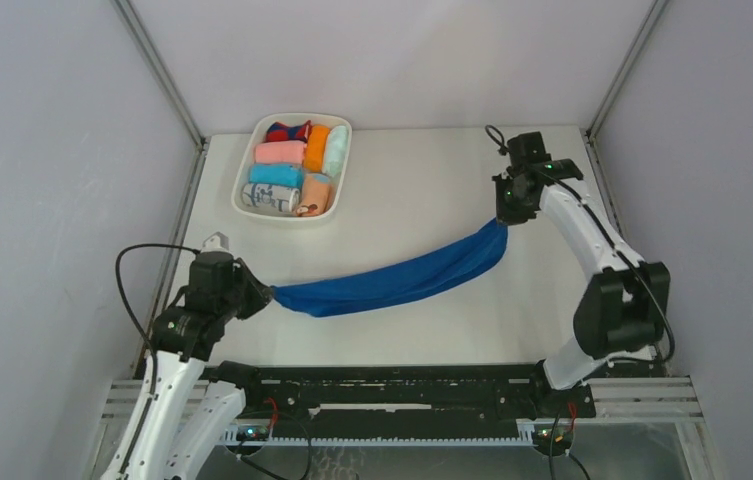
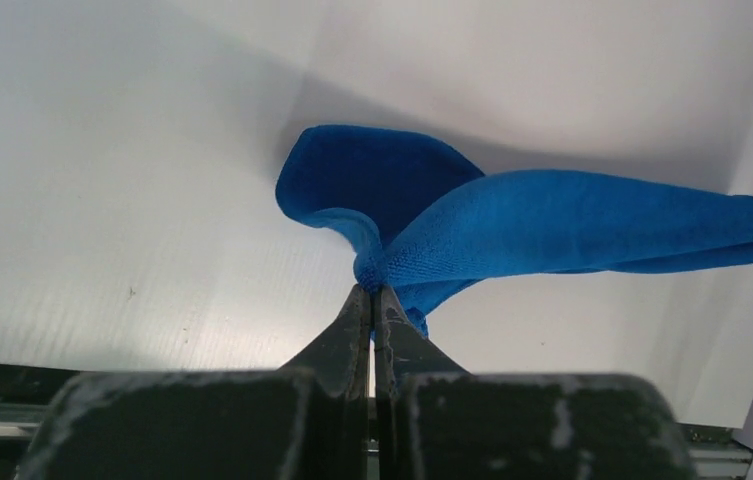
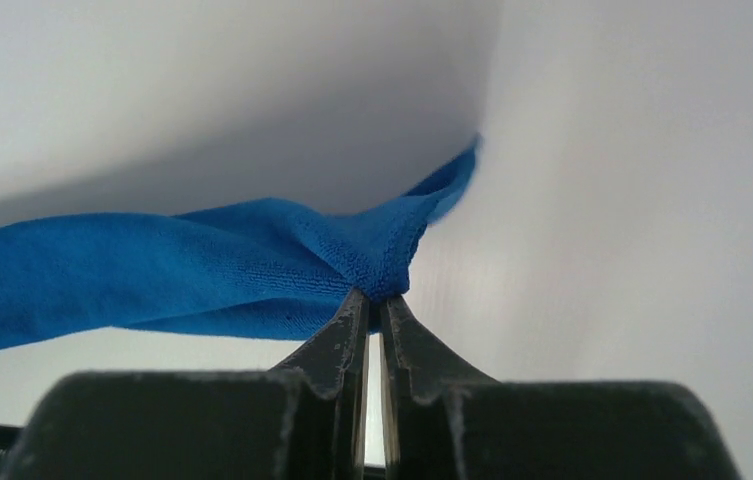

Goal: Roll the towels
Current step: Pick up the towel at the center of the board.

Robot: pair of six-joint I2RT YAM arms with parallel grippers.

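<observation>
A long royal-blue towel hangs stretched between my two grippers, sagging above the table. My left gripper is shut on its left corner, and in the left wrist view the blue towel bunches at the left gripper. My right gripper is shut on the other end, further back on the right. The right wrist view shows the blue towel pinched at the right gripper. A peach-orange rolled towel lies in the white tray.
The white tray at the back left holds several rolled cloths: pink, light blue, plain orange, mint and a white printed one. Grey walls close in on both sides.
</observation>
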